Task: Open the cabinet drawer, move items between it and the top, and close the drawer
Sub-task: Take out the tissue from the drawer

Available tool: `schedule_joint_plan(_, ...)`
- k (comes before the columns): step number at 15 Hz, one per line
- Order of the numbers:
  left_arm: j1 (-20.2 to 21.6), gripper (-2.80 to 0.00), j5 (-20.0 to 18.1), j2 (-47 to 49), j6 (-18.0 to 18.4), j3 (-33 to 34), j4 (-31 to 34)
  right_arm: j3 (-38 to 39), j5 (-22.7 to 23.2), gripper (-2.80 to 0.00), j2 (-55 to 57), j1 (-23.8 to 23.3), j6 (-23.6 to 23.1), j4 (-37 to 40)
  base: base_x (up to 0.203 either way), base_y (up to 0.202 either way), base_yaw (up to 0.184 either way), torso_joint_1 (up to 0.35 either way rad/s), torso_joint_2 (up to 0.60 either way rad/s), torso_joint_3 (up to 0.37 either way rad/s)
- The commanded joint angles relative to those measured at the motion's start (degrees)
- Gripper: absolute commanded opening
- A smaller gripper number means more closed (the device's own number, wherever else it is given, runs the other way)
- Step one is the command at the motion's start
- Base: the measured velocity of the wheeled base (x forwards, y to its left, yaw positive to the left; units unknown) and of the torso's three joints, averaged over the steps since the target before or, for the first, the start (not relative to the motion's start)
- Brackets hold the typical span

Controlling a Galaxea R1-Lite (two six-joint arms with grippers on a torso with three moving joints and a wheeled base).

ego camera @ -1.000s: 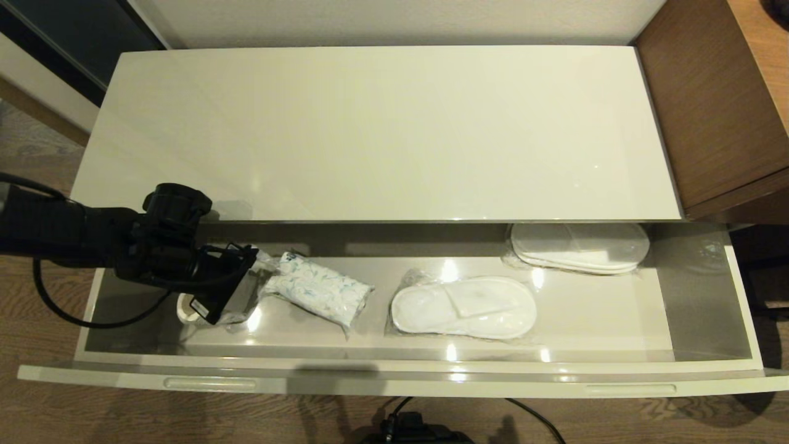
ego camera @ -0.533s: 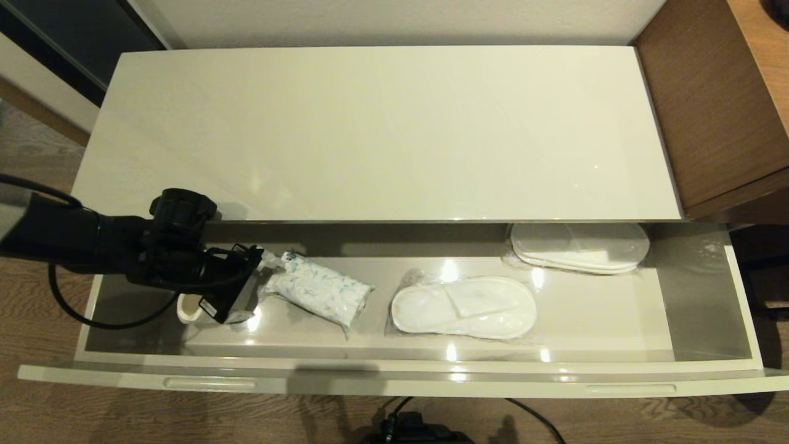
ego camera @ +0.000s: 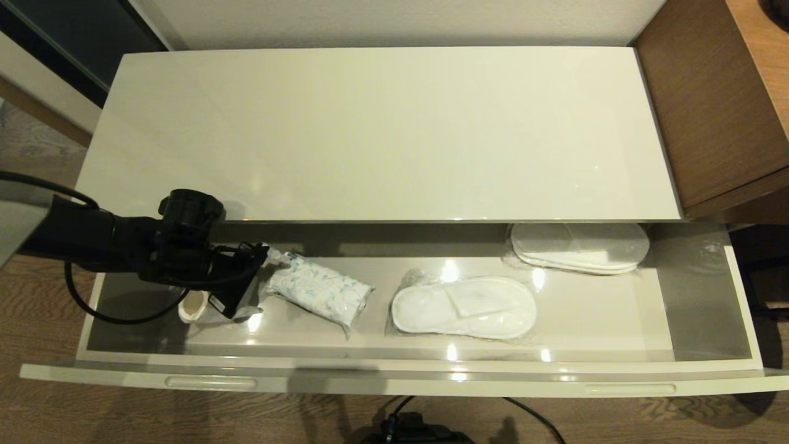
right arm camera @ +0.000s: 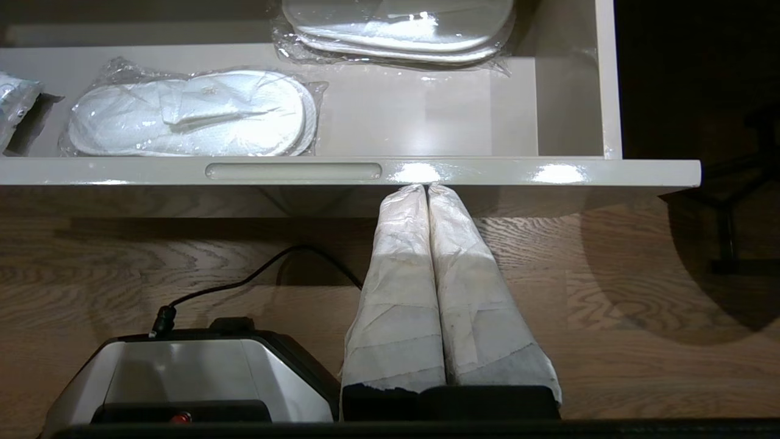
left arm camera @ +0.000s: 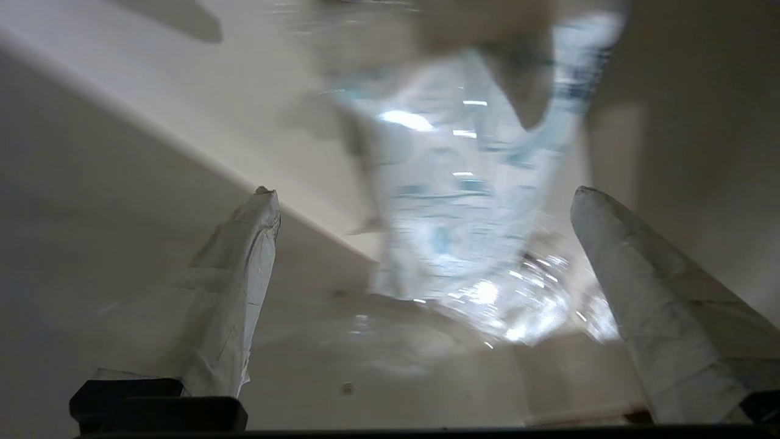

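The cabinet drawer is pulled out below the glossy cream top, which is bare. A tissue pack, white with pale blue swirls, lies in the drawer's left part. My left gripper is inside the drawer just left of the pack, open. In the left wrist view the left gripper has its fingers spread wide, and the crinkled end of the pack reaches between them without touching either. My right gripper is shut and empty, high in front of the drawer front.
Two wrapped pairs of white slippers lie in the drawer, one mid and one at the back right. A small white round thing sits under the left wrist. Brown wood-grain furniture stands at right. The robot base and its cable are on the floor.
My left arm has slid a little to the right inside the drawer, closer to the tissue pack. The pack and slippers have not moved.
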Motion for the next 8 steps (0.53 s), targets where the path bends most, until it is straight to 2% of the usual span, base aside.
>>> schedule_joint_plan(1,0.0,0.0,-1.8,1.2,-0.6,0.4,-2.2,0.1,0.0,-2.8,0.1,0.1,-0.1,0.0,0.0,0.0,0.0,0.0,0.0,0.0)
schedule_joint_plan(8,-1.1,0.0,-2.0,-1.8,-0.4,0.9,-2.4,0.1,0.0,-2.8,0.1,0.0,0.0,0.0,0.0,0.0,0.0,0.0,0.0,0.0)
